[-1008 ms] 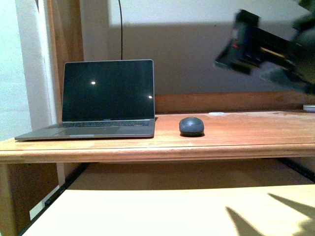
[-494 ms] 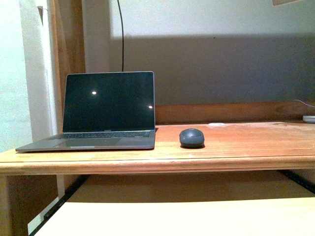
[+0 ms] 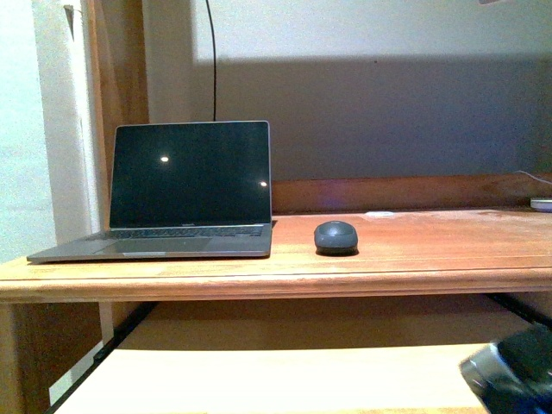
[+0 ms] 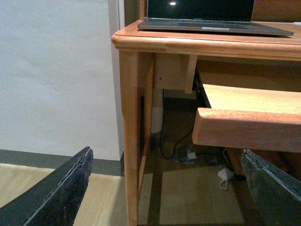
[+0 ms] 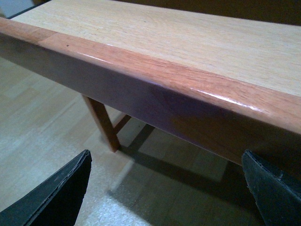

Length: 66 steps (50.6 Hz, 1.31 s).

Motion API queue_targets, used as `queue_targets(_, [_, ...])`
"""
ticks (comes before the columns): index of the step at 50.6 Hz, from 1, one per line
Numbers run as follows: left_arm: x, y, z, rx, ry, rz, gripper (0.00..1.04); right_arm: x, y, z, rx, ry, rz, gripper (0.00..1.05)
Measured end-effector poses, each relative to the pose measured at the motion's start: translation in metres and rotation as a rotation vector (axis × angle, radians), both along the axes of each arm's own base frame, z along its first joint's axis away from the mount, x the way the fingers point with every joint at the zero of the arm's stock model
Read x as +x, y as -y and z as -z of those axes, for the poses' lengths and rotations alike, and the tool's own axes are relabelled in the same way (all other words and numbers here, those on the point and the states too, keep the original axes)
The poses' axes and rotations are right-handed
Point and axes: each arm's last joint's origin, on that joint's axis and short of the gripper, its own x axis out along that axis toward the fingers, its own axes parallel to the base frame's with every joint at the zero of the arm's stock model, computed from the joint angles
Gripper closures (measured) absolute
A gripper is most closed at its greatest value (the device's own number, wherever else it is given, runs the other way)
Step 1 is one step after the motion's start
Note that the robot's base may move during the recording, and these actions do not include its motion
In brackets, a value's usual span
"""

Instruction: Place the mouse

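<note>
The mouse [image 3: 335, 236], small, dark grey and domed, rests on the wooden desk [image 3: 414, 259] just right of the open laptop [image 3: 185, 191]. A blurred dark part of my right arm [image 3: 511, 373] shows at the lower right of the front view, far below the mouse. My left gripper [image 4: 164, 188] is open and empty, low beside the desk's left leg [image 4: 129, 141]. My right gripper [image 5: 164, 188] is open and empty, below the front edge of the pull-out shelf [image 5: 155, 84], over the floor. The mouse is out of both wrist views.
The laptop also shows in the left wrist view [image 4: 211, 21], above the pull-out shelf [image 4: 249, 127]. A small white flat object [image 3: 542, 203] lies at the desk's far right. A cable [image 3: 213, 60] hangs down the wall. Cables and a white plug [image 4: 225, 175] lie on the floor under the desk.
My right arm was high at the upper right a second ago, left the view, and now shows low at the lower right. The mouse has not moved.
</note>
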Motion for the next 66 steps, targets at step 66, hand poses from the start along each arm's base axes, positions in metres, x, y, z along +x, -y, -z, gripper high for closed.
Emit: queue_targets(66, [0.000, 0.000, 0.000, 0.000, 0.000, 0.000, 0.08, 0.073, -0.014, -0.059, 0.202, 0.004, 0.435, 0.07])
